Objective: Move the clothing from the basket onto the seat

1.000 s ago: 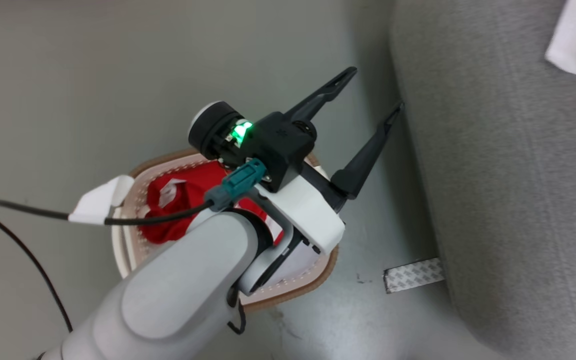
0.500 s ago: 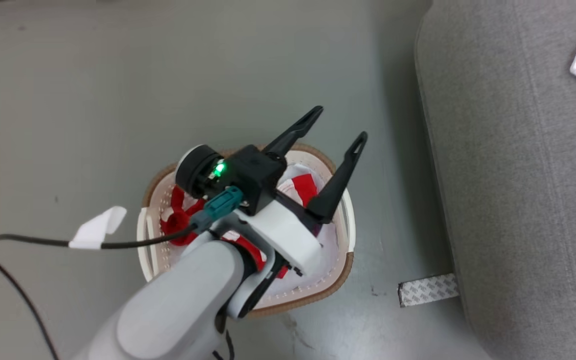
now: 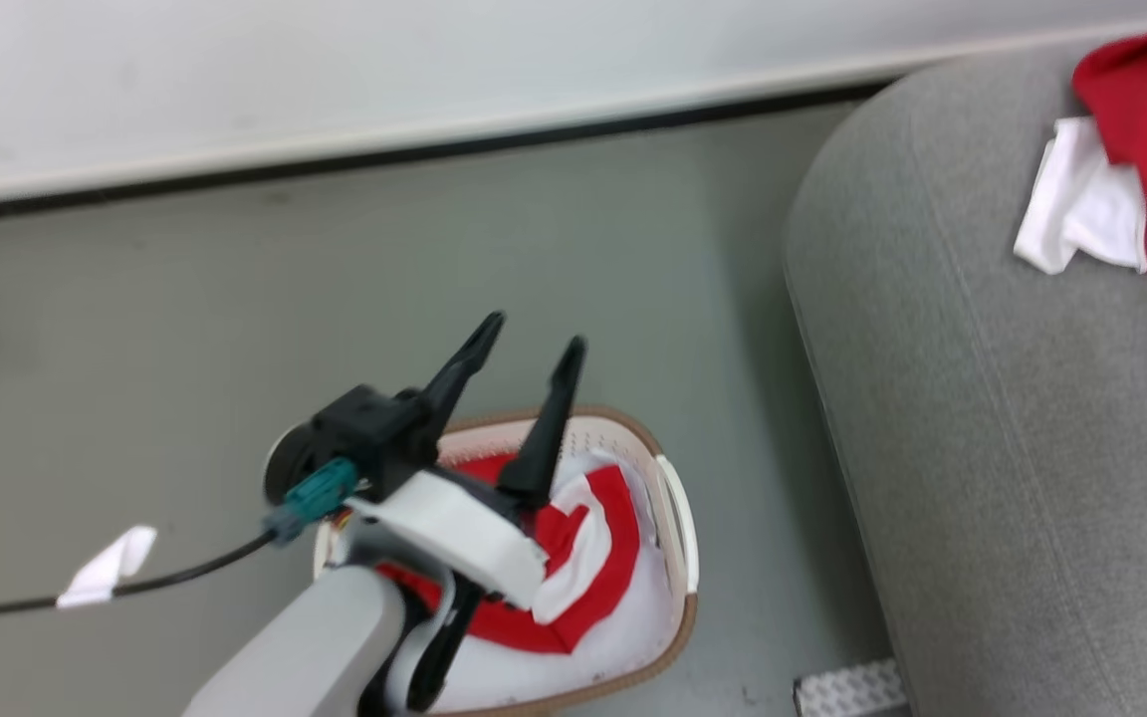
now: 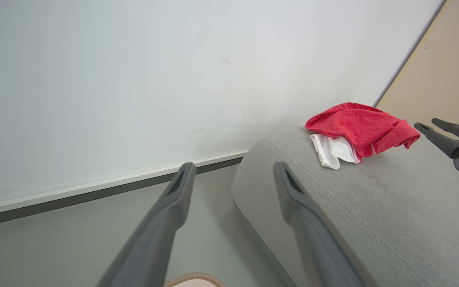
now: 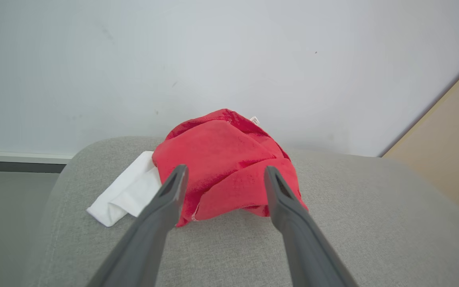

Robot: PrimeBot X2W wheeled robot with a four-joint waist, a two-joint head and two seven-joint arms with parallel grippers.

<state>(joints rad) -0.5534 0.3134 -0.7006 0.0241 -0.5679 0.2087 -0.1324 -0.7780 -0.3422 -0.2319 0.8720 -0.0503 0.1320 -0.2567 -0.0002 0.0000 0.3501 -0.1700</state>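
Observation:
The cream basket [image 3: 678, 518] with its brown rim stands on the floor beside the grey sofa [image 3: 982, 448]. Red and white clothing [image 3: 598, 543] lies inside it. My left gripper [image 3: 534, 335] hovers open and empty above the basket's far side, and its wrist view looks past its fingers [image 4: 181, 187] at the sofa's end [image 4: 373, 207]. Another red garment with a white sleeve [image 3: 1131, 119] rests on the sofa. In the right wrist view my right gripper [image 5: 225, 172] stands open just before that garment [image 5: 221, 155], holding nothing. The right gripper [image 4: 448, 137] also shows beside the garment [image 4: 361, 127].
A white wall with a dark baseboard [image 3: 434, 149] runs behind the grey floor. A strip of patterned tape [image 3: 847, 687] lies by the sofa's foot. A black cable with a white tag [image 3: 106, 568] trails from my left wrist. A beige panel [image 4: 444, 71] meets the wall.
The head camera has tilted up, bringing the wall and the garment on the sofa into view. My left gripper has shifted a little away from the sofa above the basket, still open.

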